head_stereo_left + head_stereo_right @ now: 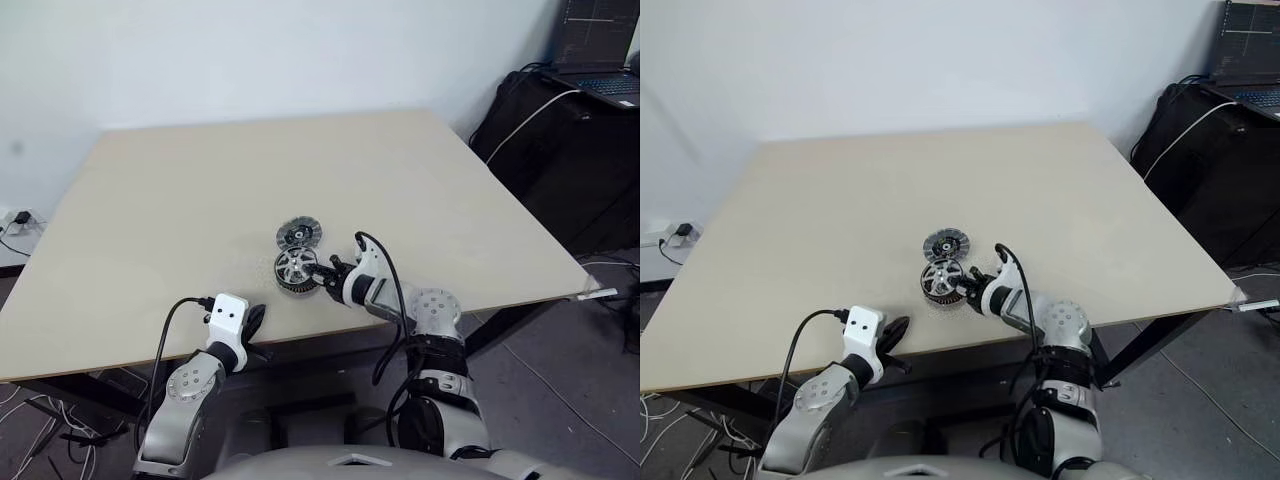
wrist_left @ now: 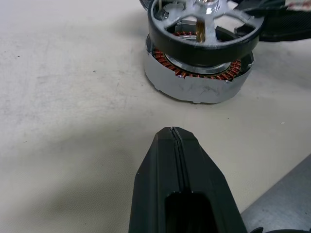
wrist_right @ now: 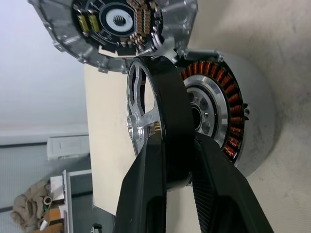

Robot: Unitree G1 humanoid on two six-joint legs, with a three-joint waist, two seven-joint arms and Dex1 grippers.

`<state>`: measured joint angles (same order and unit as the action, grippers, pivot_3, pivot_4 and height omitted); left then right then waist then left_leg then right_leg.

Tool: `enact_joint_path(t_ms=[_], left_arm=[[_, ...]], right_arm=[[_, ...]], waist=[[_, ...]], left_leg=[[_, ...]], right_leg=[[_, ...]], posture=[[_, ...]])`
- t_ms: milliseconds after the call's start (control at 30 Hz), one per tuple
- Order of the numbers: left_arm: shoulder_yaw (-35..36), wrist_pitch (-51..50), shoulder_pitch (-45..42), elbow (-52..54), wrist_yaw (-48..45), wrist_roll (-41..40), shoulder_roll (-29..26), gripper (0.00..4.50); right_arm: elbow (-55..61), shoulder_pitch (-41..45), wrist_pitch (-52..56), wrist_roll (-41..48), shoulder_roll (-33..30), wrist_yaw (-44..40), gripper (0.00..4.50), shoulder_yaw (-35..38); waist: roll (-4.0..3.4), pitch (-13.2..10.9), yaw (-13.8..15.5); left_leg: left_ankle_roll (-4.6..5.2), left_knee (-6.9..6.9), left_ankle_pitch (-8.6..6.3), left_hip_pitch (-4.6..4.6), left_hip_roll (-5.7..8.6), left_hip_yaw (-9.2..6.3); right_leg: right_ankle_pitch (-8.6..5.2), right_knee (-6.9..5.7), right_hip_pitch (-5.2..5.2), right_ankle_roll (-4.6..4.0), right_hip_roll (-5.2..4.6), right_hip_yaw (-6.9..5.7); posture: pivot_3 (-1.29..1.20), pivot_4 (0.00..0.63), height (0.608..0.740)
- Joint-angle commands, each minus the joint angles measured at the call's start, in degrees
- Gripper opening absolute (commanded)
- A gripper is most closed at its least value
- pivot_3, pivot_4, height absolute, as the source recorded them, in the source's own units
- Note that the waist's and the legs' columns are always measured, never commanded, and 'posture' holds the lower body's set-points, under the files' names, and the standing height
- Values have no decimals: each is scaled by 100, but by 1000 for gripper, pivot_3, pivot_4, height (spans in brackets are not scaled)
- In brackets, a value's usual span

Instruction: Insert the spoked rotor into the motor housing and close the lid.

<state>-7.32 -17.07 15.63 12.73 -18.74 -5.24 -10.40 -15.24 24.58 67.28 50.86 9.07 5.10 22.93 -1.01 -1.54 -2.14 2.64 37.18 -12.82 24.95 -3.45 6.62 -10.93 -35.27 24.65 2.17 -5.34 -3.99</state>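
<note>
Right wrist view, jaws pinching spoked rotor (image 3: 160, 126) rim, just above motor housing (image 3: 233, 121).

I can't read any words, numbers or signs here. The laptop (image 1: 600, 50) far off at about two o'clock has lines on its dark screen, but they are too tiny to make out. The round motor parts on the table (image 1: 200, 200) have no letters on them that I can see.
</note>
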Motion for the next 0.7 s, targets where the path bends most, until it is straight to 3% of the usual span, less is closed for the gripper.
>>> enact_joint_path(t_ms=[33,300,333,467,700], left_arm=[[0,97,-29,257,14,-33,2,0],[-16,87,-9,262,18,-34,14,0],[-17,85,-6,264,20,-33,16,0],[-19,82,0,260,27,-32,25,0],[0,99,3,245,31,-44,34,0]], right_arm=[[47,37,-78,57,242,-85,390,-91],[-58,1,-175,-34,202,-80,390,-75],[-53,4,-170,-34,185,-79,1122,-63],[113,-2,-142,18,102,-35,2303,8],[1067,-174,-243,-130,-304,136,2303,-47]], waist=[[0,0,1],[0,1,0],[1,1,0],[2,4,5],[1,4,9]], left_leg=[[0,0,0,0,0,0],[0,0,0,-2,-1,0],[0,0,0,-3,-1,0],[0,0,0,-6,-1,-1],[0,0,0,0,0,-1]], right_leg=[[0,0,0,0,0,0],[1,1,-3,1,2,0],[1,1,-4,2,2,0],[2,1,-7,2,2,0],[2,5,-4,3,0,-1]], posture=[[0,0,740],[0,0,740],[0,0,740],[0,0,740],[0,0,740]])
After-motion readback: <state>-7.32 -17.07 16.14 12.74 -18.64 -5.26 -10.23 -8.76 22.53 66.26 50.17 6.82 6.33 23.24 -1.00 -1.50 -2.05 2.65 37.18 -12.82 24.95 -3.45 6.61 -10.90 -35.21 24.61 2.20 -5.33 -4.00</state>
